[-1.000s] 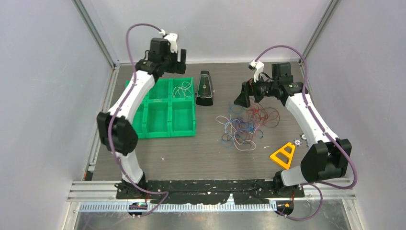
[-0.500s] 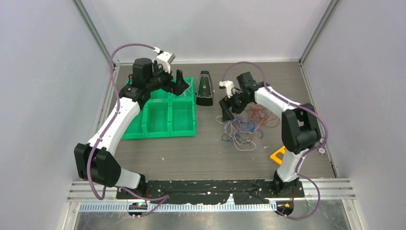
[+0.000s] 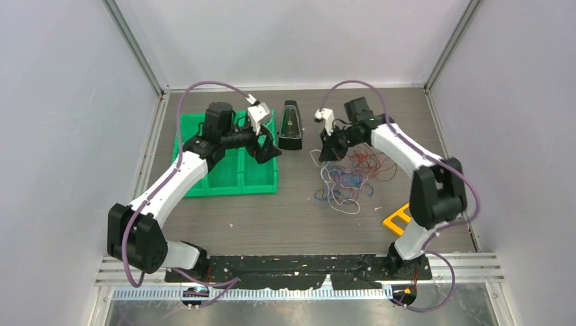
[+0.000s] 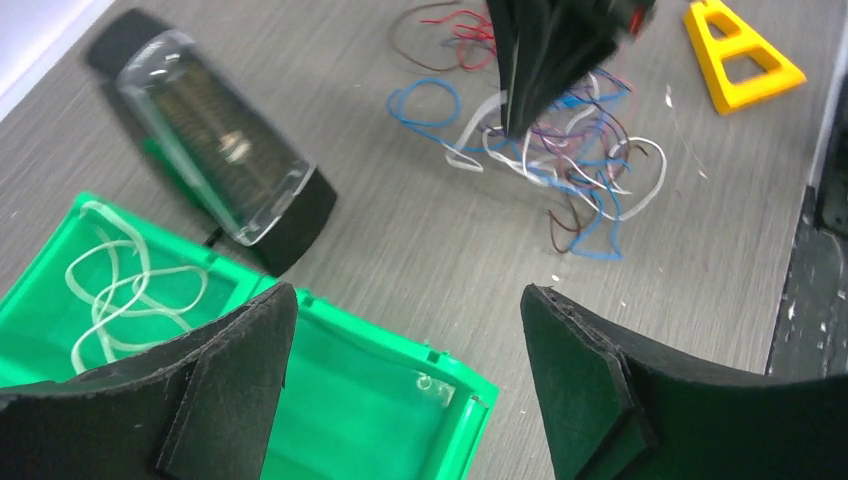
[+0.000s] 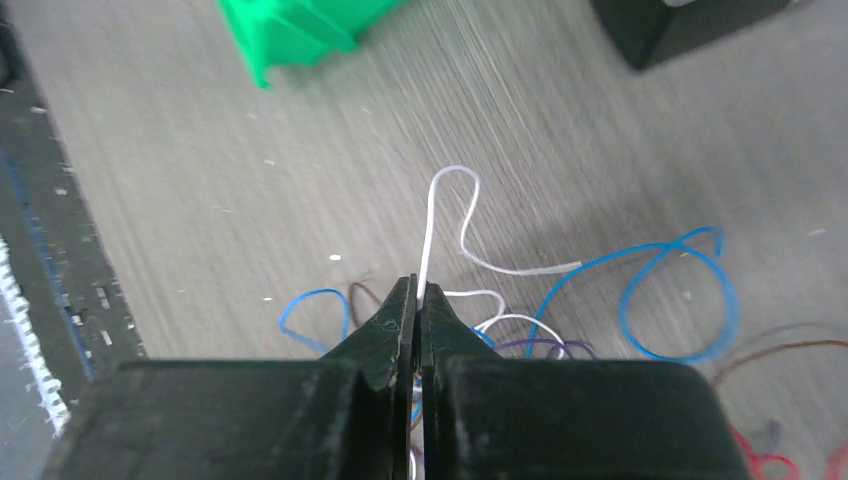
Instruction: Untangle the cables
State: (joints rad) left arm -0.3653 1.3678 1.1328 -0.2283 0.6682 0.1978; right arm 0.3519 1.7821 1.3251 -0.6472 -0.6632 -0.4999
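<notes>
Your right claw (image 5: 419, 292) is pinched closed on a white cable (image 5: 429, 220) at the edge of the tangle of cables (image 3: 348, 180), which lies on the tabletop (image 3: 272, 217). Your left claw (image 4: 407, 297) is spread wide, holding nothing, over the green bin (image 4: 440, 400), where a coiled cable (image 4: 110, 290) lies.
</notes>
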